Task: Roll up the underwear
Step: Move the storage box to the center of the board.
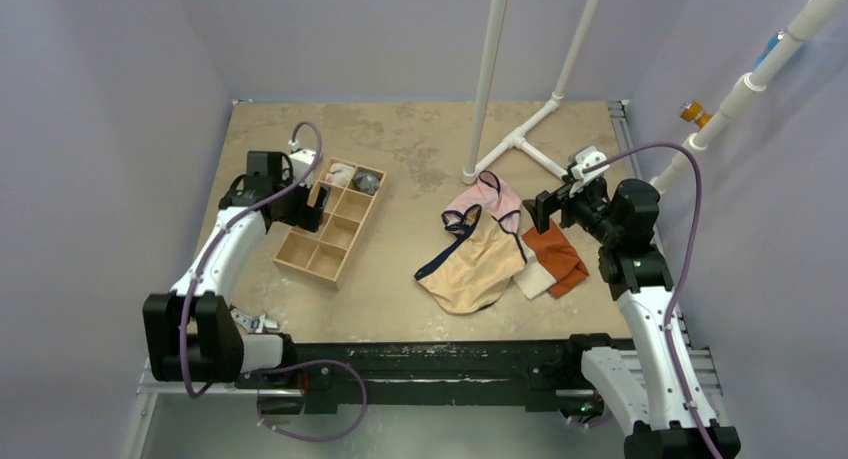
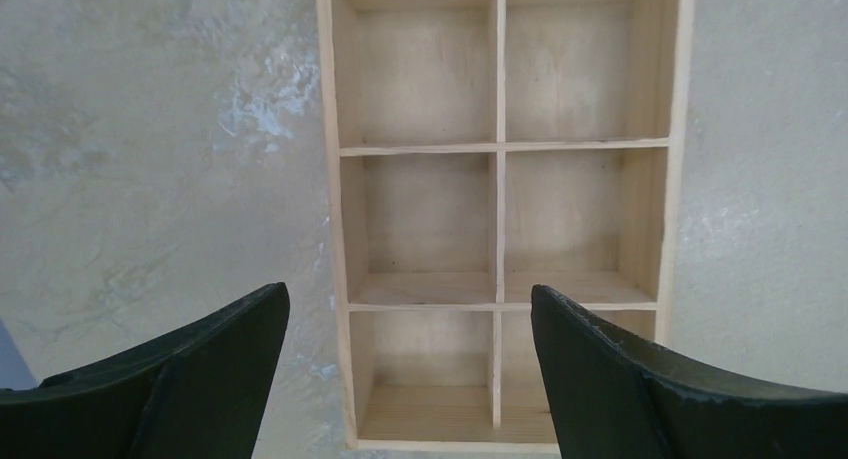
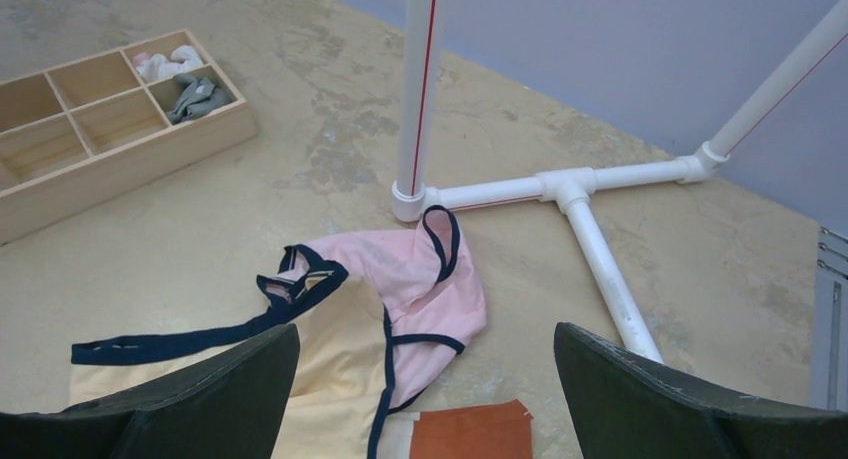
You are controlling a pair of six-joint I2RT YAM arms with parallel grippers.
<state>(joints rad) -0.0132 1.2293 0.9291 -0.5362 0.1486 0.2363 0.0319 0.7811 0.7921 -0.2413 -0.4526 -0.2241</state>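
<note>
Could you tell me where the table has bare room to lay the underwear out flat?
Bare table runs between the wooden tray and the underwear, and along the back edge beyond the tray. The right side is crowded: the underwear, pink briefs, orange cloth and cream cloth lie bunched together, with the pipe stand just behind them.

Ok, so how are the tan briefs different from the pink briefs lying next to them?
The tan briefs are beige, while the pink briefs are pale pink. The tan briefs spread over more area than the pink briefs. The tan briefs lie toward the front, and the pink briefs lie behind them, by the white pipe stand. Both have dark navy edging and lie loose and unrolled, with their edges meeting.
</note>
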